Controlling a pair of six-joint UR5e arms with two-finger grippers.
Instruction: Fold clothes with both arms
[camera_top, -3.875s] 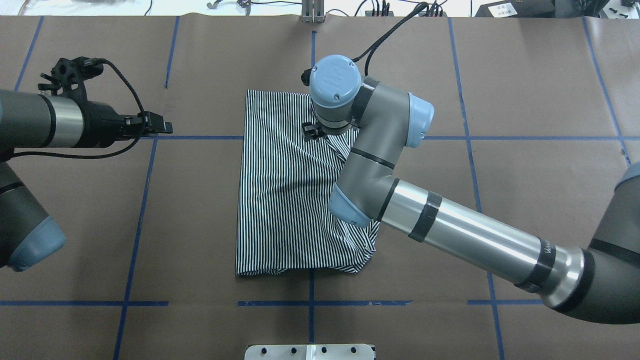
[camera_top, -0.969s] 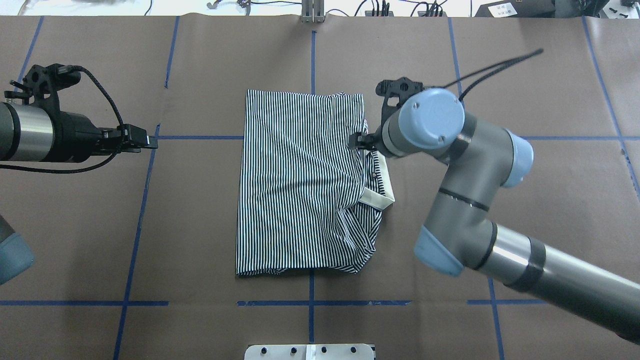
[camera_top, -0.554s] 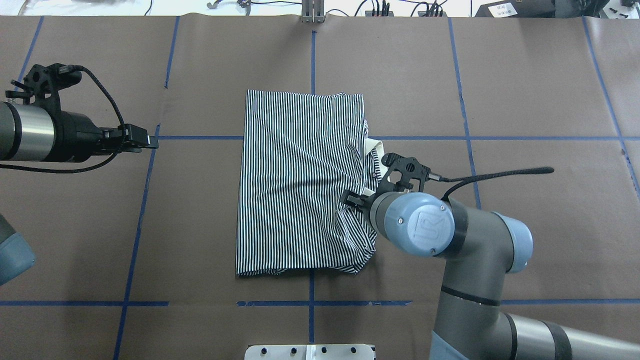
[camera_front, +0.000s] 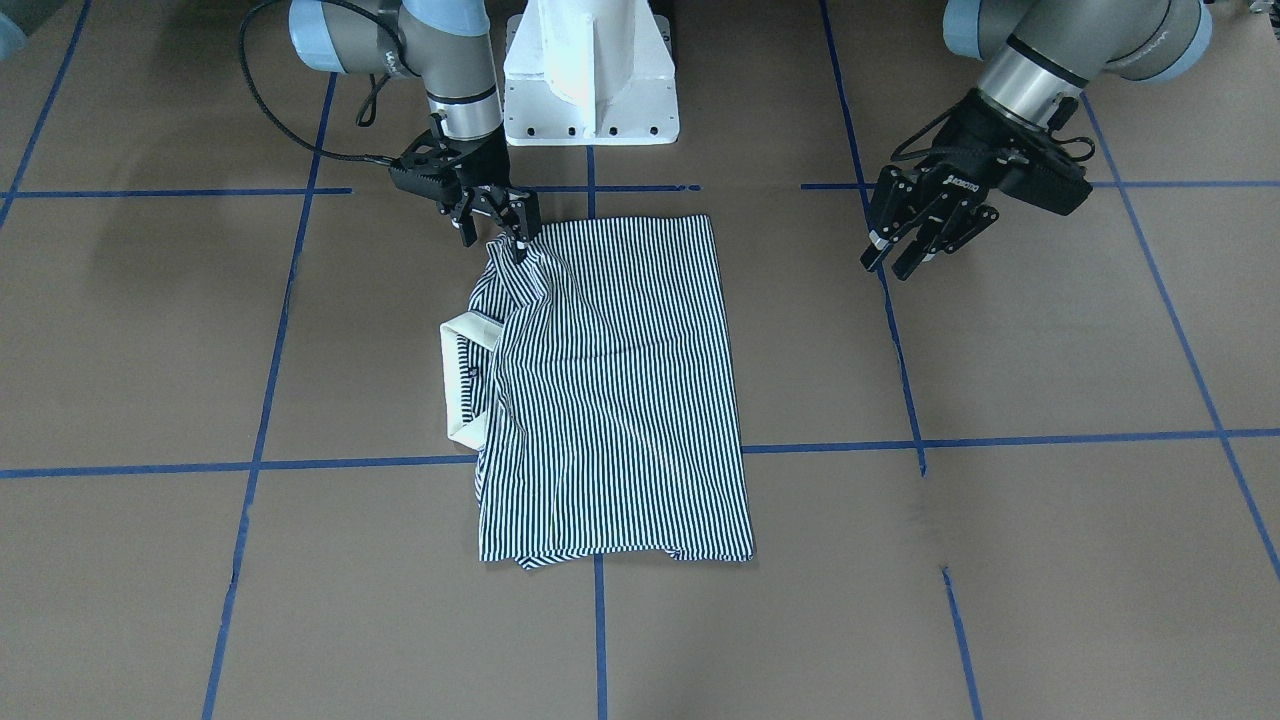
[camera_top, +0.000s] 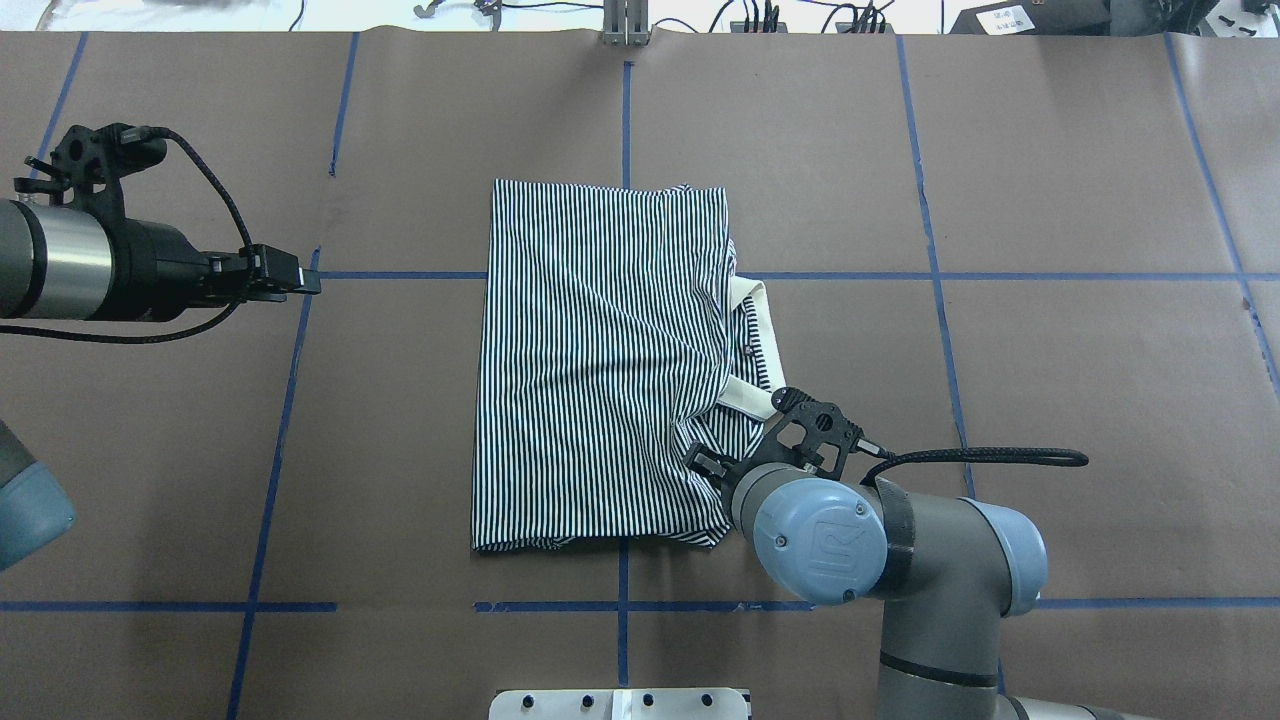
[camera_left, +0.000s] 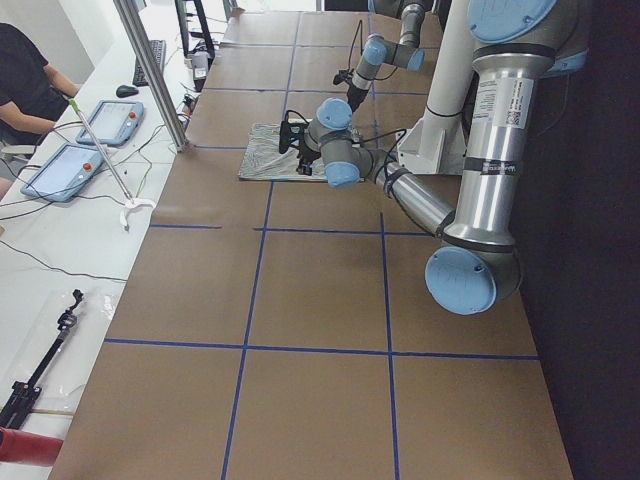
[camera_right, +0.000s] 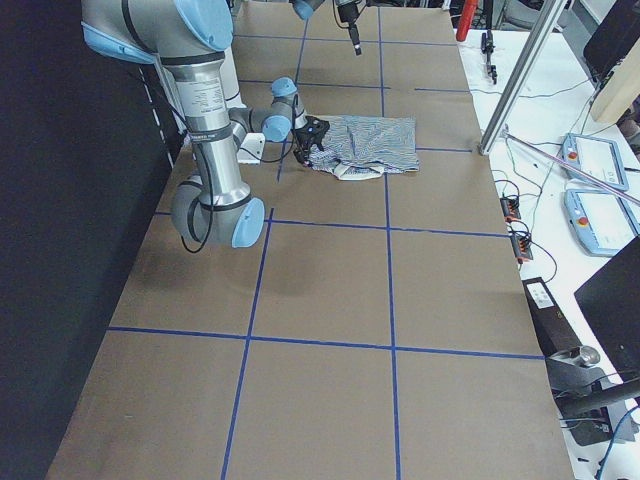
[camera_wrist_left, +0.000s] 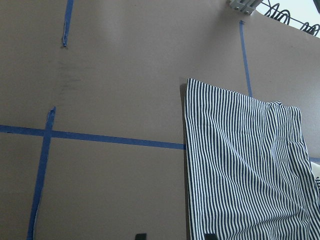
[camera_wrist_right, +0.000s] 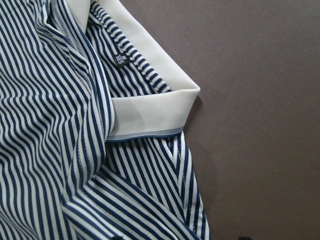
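Well, out on the left of the overhead view my left hand (camera_top: 303, 284) hangs over the bare brown worktop (camera_top: 150, 450), just above a crossing of the blue tape lines (camera_top: 400, 275) and well apart from the cloth. Its fingers stand apart with nothing between them. My left wrist camera catches only their two dark tips (camera_wrist_left: 141, 236) at its bottom edge. In the middle lies the polo shirt (camera_top: 590, 380), navy-and-white striped, folded into a tall rectangle flat on the worktop and straddling the centre tape line. Its left edge is straight, a long diagonal crease runs across it, and its near right corner is bunched and rumpled. On the shirt's right edge the cream collar (camera_top: 757, 335) pokes out from under the striped layer and lies on the paper, turned over on itself. My right wrist camera shows a small label (camera_wrist_right: 119, 59) inside the neck. Nearer to me, my right hand (camera_front: 494, 240) is low at that rumpled corner, just below the collar. Its fingers are spread: one is over bare paper beside the shirt, the other has its tip at the cloth's edge, and I cannot tell whether it presses on the fabric. It has hold of nothing that I can see.
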